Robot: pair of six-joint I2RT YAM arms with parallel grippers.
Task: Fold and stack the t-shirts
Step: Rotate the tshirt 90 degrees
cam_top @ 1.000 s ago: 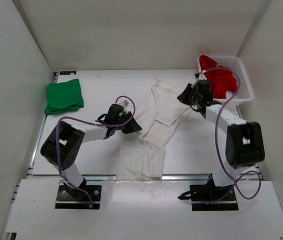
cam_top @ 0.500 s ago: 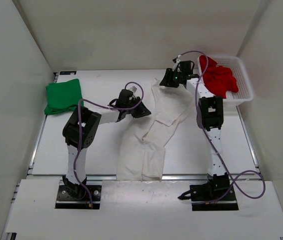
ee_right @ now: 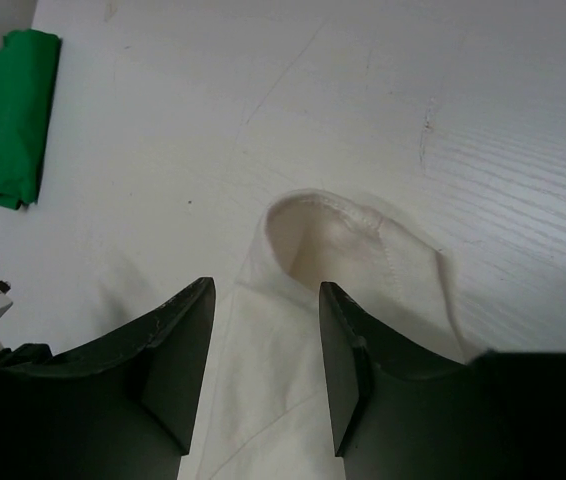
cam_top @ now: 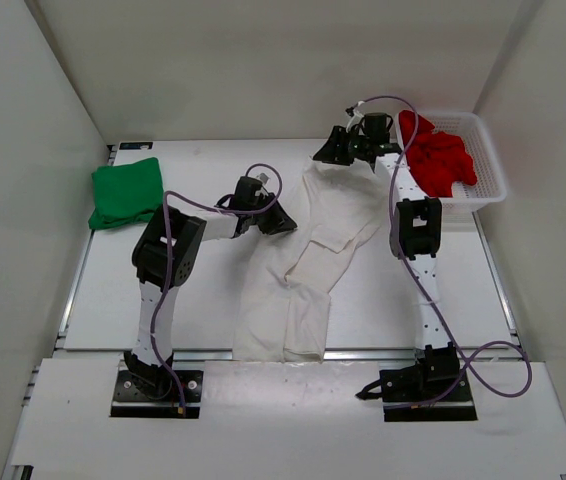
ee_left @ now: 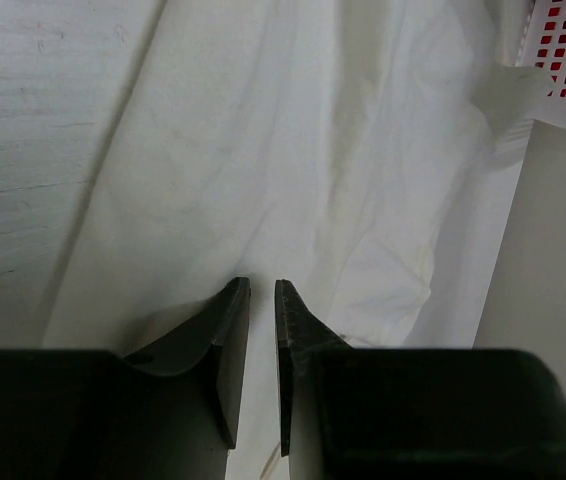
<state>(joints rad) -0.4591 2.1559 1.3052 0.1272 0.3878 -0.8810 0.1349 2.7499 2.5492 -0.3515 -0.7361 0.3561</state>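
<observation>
White shirt (cam_top: 313, 250) is laid crumpled down the middle of the table (cam_top: 193, 290), from 12 o'clock to the 6 o'clock edge. Green shirt (cam_top: 128, 192) is folded at 10 o'clock. Red shirt (cam_top: 438, 158) is bunched in the basket (cam_top: 488, 150) at 2 o'clock. Right tool (cam_top: 325, 152) is spread over a hemmed opening at the white shirt's 12 o'clock end. Left tool (cam_top: 281, 222) is placed at the shirt's 9 o'clock side, fingers almost together with 1 thin gap; whether cloth is pinched cannot be told.
</observation>
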